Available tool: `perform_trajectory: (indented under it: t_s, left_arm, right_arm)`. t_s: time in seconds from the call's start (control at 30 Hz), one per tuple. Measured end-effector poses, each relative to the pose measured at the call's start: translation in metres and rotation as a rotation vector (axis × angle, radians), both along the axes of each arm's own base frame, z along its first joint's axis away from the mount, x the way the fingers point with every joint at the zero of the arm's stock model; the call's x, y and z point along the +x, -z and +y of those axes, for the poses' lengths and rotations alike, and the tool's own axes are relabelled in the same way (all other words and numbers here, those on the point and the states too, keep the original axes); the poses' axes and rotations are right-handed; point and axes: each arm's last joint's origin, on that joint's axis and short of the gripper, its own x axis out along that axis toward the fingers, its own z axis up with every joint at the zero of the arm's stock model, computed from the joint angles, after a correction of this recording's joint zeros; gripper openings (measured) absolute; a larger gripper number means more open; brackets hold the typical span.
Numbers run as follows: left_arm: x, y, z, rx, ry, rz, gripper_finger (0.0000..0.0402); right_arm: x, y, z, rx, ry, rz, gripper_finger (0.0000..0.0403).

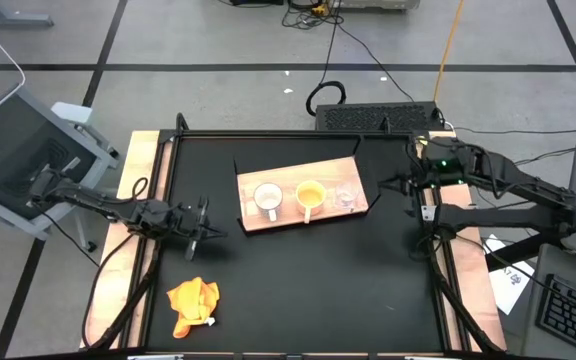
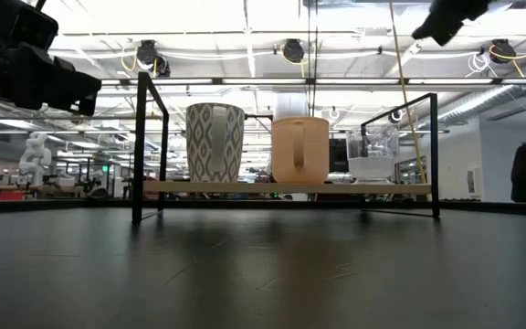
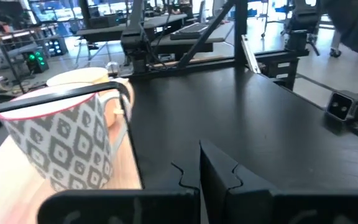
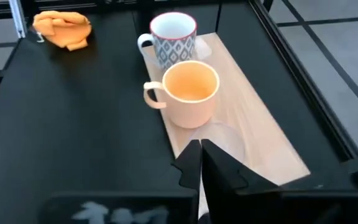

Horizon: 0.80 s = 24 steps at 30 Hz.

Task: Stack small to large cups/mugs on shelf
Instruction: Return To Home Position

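Observation:
Three cups stand in a row by their bases on the wooden shelf (image 1: 303,215): a white patterned cup (image 1: 268,198), a yellow-orange cup (image 1: 310,195) and a clear glass cup (image 1: 346,197). The low view shows the shelf's board (image 2: 286,187) raised on a black frame, bearing the white cup (image 2: 215,142), the yellow cup (image 2: 299,149) and the glass cup (image 2: 371,153). My left gripper (image 1: 208,228) is shut left of the shelf, level above the table. My right gripper (image 1: 386,185) is shut, high up right of the shelf, slanting down toward the glass cup (image 4: 225,140).
A crumpled orange-yellow cloth (image 1: 192,303) lies near the table's front left. The shelf's black frame posts (image 2: 140,146) rise at both ends. Bare black tabletop (image 1: 318,280) spreads in front of the shelf. A keyboard (image 1: 378,117) sits beyond the far edge.

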Motion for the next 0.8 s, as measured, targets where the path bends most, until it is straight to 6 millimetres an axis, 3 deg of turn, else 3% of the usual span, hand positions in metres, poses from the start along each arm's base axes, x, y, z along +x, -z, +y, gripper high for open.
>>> perform_trajectory:
  t_s: [0.23,0.53,0.8]
  left_arm:
    - [0.000,0.000,-0.001,-0.031,-0.043,0.005,0.0001]
    - [-0.001,-0.006,-0.005,-0.086,0.022,-0.045,0.0000]
    - [-0.002,-0.007,-0.010,-0.054,0.016,-0.061,0.0000]
  right_arm:
    - [-0.015,0.035,0.009,0.068,0.007,-0.081,0.0001]
    - [-0.022,0.087,0.025,0.177,-0.121,-0.136,0.0000]
    - [-0.032,0.096,0.035,0.185,-0.194,-0.229,0.0000]
